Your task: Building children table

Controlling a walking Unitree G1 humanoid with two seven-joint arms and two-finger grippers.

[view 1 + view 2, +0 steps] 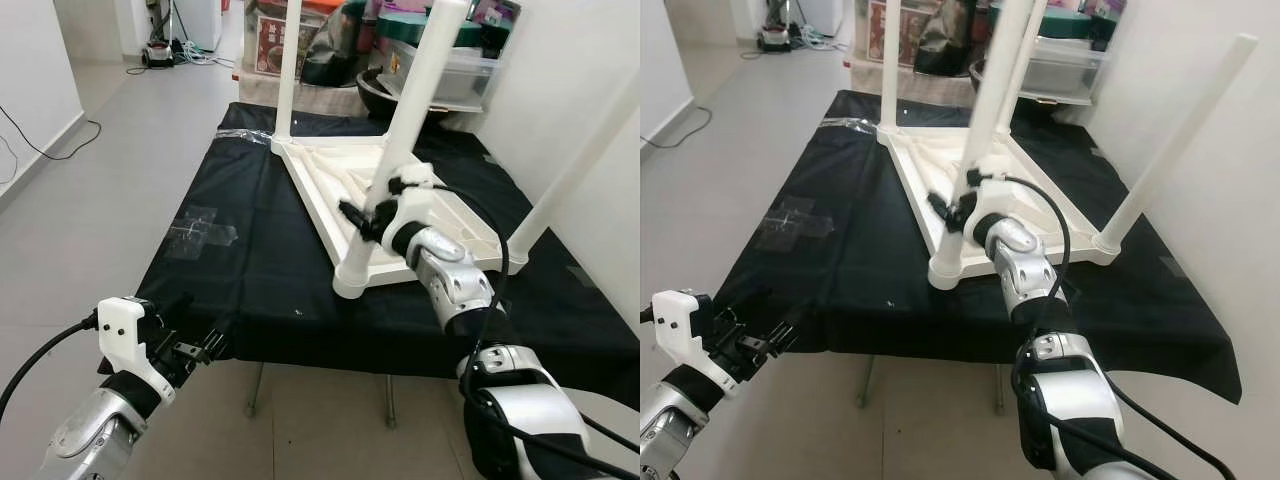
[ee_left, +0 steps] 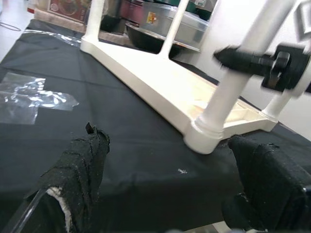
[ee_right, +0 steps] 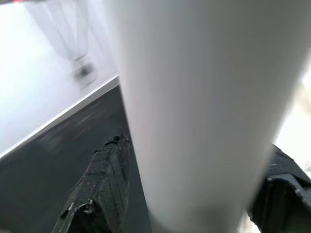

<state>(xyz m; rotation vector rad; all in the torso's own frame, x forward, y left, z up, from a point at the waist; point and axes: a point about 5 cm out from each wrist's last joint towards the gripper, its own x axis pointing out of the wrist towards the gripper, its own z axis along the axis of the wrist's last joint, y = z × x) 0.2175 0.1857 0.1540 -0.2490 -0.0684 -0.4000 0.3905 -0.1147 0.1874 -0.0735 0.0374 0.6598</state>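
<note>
A white children's table (image 1: 340,175) lies upside down on a table covered with black cloth (image 1: 260,270), its legs pointing up. My right gripper (image 1: 372,212) is open around the nearest leg (image 1: 410,110), low down just above its socket at the front corner. In the right wrist view the black fingers (image 3: 102,184) flank that leg (image 3: 199,107) on both sides. My left gripper (image 1: 195,345) hangs open and holds nothing at the cloth's front left edge. In the left wrist view its fingers (image 2: 80,170) stand wide apart, facing the leg (image 2: 233,82).
Three more white legs rise at the back left (image 1: 288,70), the back right and the front right (image 1: 580,160). Storage boxes and a dark bowl (image 1: 440,60) crowd the far end. A white wall (image 1: 570,60) runs close on the right. Clear tape (image 1: 200,230) is stuck to the cloth. Open floor (image 1: 120,170) lies to the left.
</note>
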